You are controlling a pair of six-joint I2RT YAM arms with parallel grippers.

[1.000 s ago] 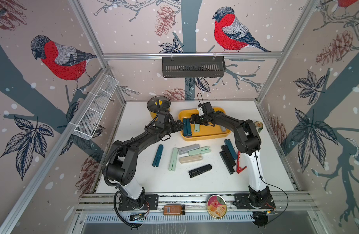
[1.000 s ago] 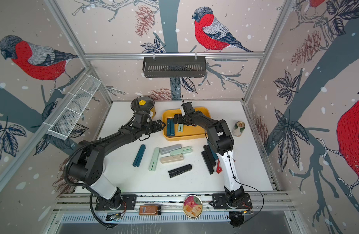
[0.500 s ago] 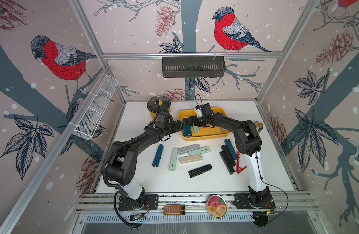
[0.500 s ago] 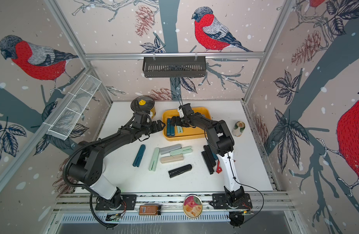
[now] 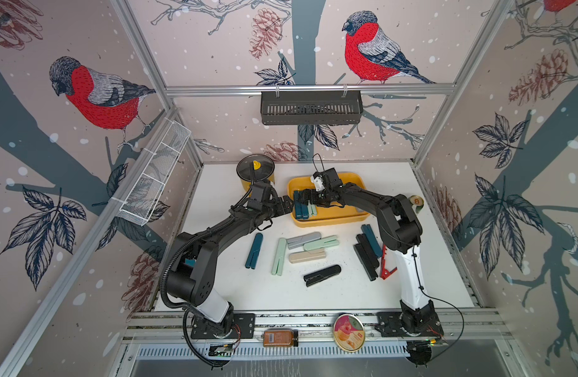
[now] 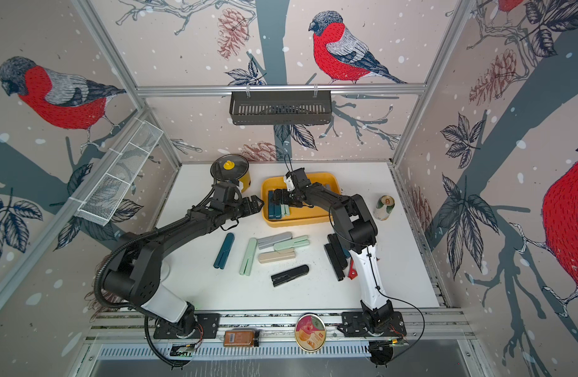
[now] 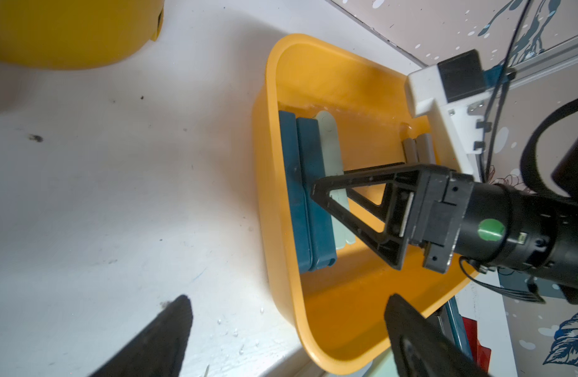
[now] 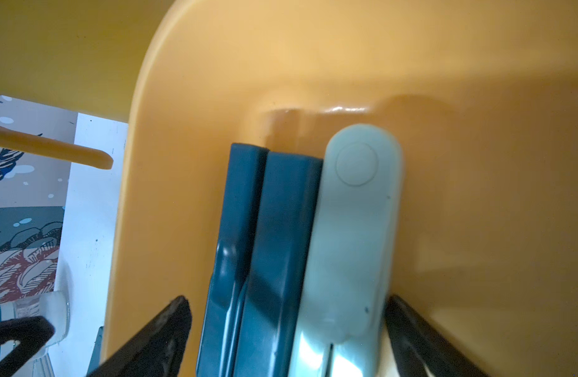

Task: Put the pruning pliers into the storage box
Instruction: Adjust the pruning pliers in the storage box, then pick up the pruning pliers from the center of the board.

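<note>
Now | right hand (image 8: 287,300) spread, straddling pruning pliers (image 8: 281,212) | inside storage box (image 8: 493,147)

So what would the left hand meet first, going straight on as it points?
Probably the storage box wall: its rim lies between the left hand fingers. Height is unclear; passing above, it would reach the teal pruning pliers.

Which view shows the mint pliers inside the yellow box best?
Right wrist: the mint pliers appear close up beside the teal pliers. In the left wrist view the right gripper crosses them; both top views show only a small sliver.
</note>
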